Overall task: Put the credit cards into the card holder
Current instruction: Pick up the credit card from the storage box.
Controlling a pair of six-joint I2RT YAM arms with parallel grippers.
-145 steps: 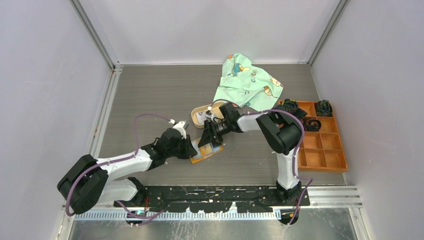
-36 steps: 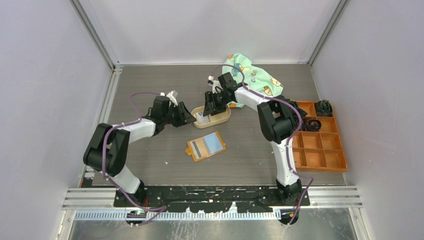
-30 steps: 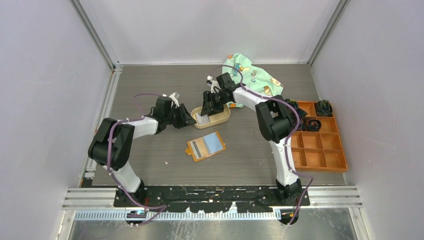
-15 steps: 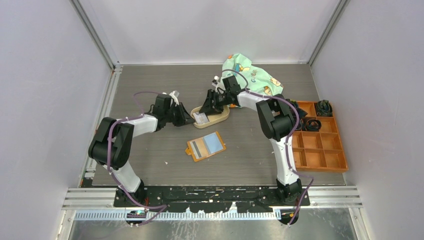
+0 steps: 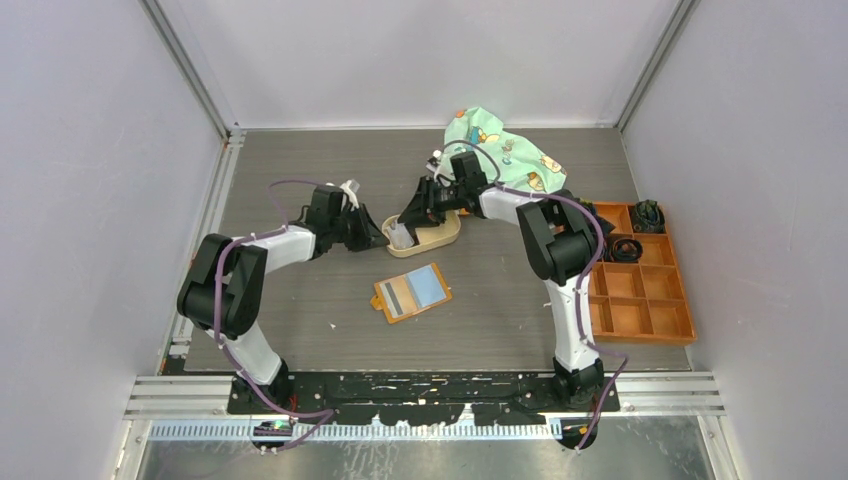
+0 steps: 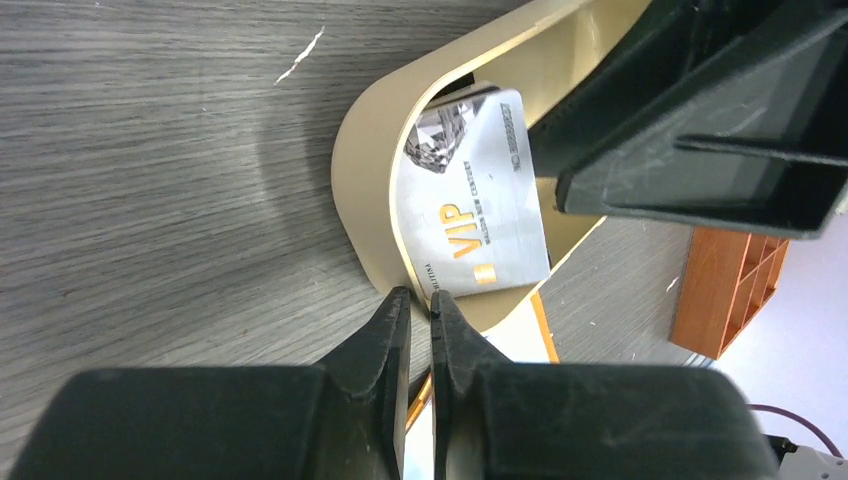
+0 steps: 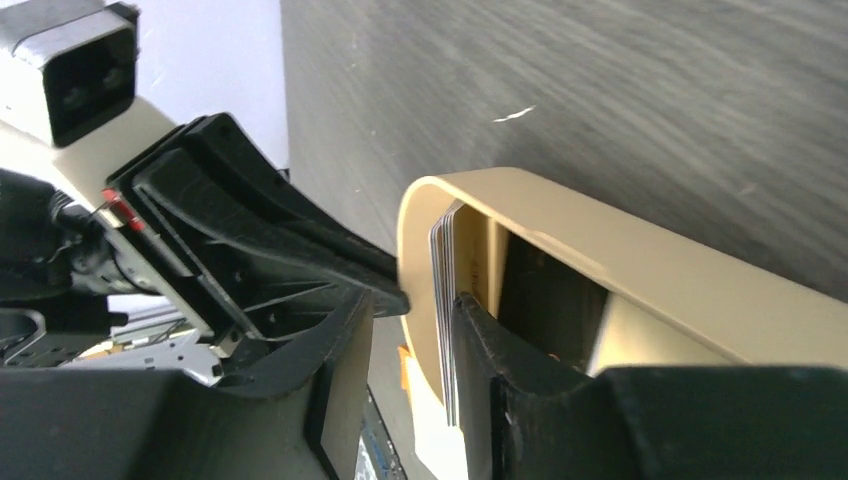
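Both arms at the tray. My left tool, jaws narrow, nips the end rim of the oval tan plastic tray; my right tool, half open, straddles that wall and the whitish plastic credit cards standing on edge inside. The flat orange-tan leather card holder lies open on the grey tabletop, nearer the arm bases

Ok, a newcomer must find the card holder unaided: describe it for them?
Middle of the grey table, on the near side of the oval tan tray. The card holder lies there flat and open, small, orange, a light blue card on it; the orange compartment box at right is far bigger.
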